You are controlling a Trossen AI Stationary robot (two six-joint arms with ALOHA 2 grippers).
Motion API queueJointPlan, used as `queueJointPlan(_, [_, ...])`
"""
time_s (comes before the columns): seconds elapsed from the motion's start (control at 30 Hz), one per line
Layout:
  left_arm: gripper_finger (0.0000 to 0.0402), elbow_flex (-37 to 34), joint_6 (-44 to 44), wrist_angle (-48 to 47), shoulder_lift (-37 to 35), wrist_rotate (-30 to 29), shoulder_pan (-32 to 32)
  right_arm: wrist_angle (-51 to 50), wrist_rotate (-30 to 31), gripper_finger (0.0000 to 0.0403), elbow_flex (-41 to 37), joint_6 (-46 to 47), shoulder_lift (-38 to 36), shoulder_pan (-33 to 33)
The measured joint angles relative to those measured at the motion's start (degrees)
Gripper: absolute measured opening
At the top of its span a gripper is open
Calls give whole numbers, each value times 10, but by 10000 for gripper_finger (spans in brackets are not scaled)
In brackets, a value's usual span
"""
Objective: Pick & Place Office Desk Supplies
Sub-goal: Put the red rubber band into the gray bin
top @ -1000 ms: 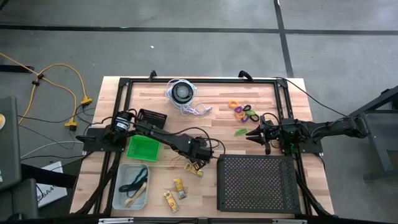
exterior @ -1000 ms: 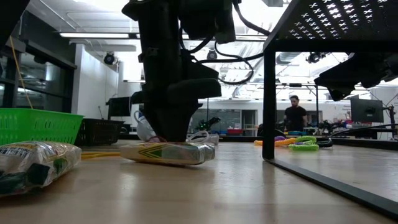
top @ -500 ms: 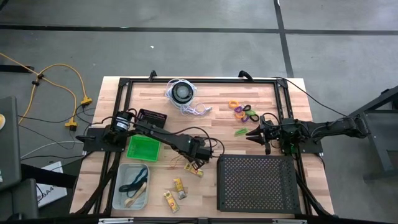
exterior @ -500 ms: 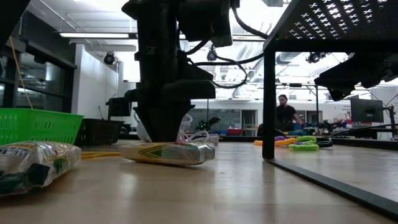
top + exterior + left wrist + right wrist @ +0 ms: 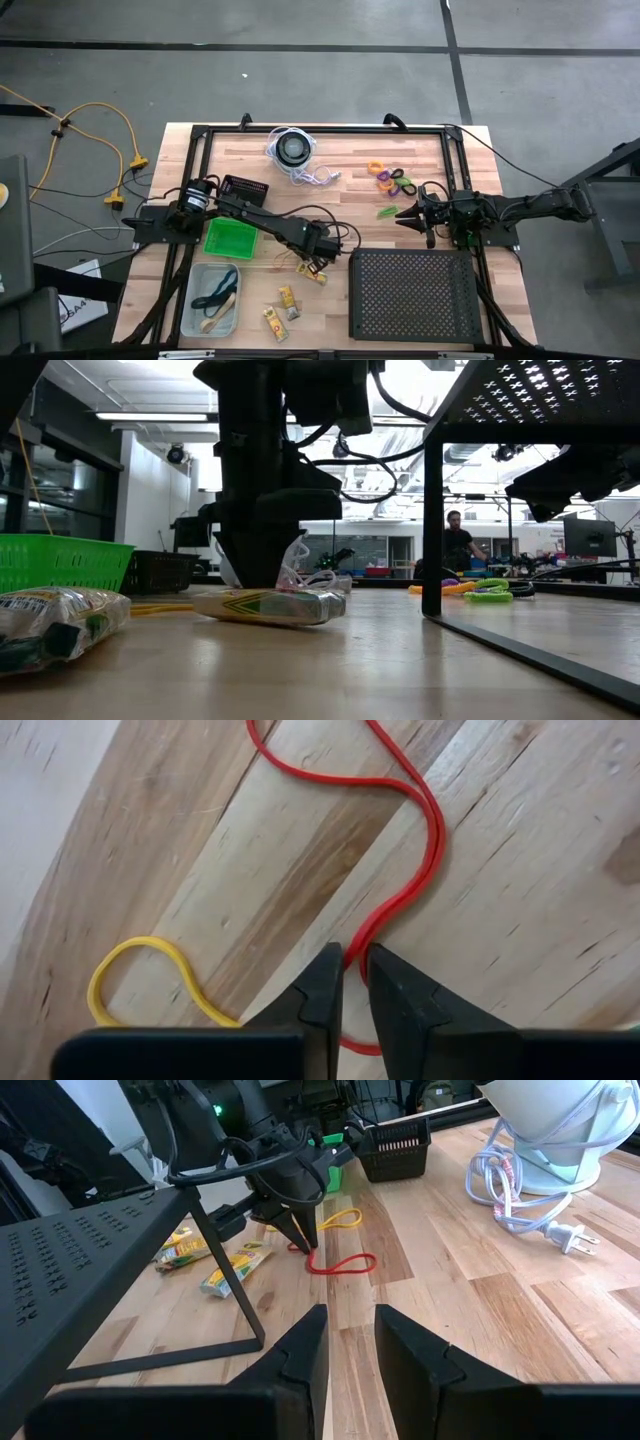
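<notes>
Holding everything up: a pale plank-top wooden table (image 5: 340, 150) with a black tube frame along its edges, standing on a grey concrete floor (image 5: 300, 60).
Room: the low view looks across into a bright workshop with ceiling lights, where a person (image 5: 459, 545) in dark clothes stands far off.
Tray: a large black perforated metal tray (image 5: 415, 295) on thin legs fills the near right of the table.
Left arm: it reaches from the left edge toward the middle. The left gripper (image 5: 355, 970) points down at the wood just left of the tray, its fingers drawn narrow with a strand of the red rubber band between them.
Right arm: it waits at the right edge. The right gripper (image 5: 350, 1330) points left, its fingers a little apart and holding nothing.
Bins: a bright green plastic basket (image 5: 230, 238) lies left of centre, a clear plastic box (image 5: 190, 300) with dark bands inside sits nearer, and a small black mesh basket (image 5: 244, 187) sits farther.
Device: a round white device, dark on top, with white coiled cord (image 5: 292, 148) lies at the far middle.
Red rubber band (image 5: 420, 830): a thin, glossy loop, lying flat in a wavy curve under the left gripper.
Yellow rubber band (image 5: 130, 960): a thin loop just beside the red one, apart from it.
Packets: little yellow printed packets (image 5: 280, 305) lie near the front, left of the tray.
Rings: tiny orange, purple, green and black rings (image 5: 393, 180) cluster on the far right, near the right gripper.
</notes>
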Motion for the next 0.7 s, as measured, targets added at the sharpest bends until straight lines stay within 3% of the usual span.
queueJointPlan(0.7, [1, 0, 0, -24, 0, -16, 0, 0, 0, 73, 0, 0, 0, 0])
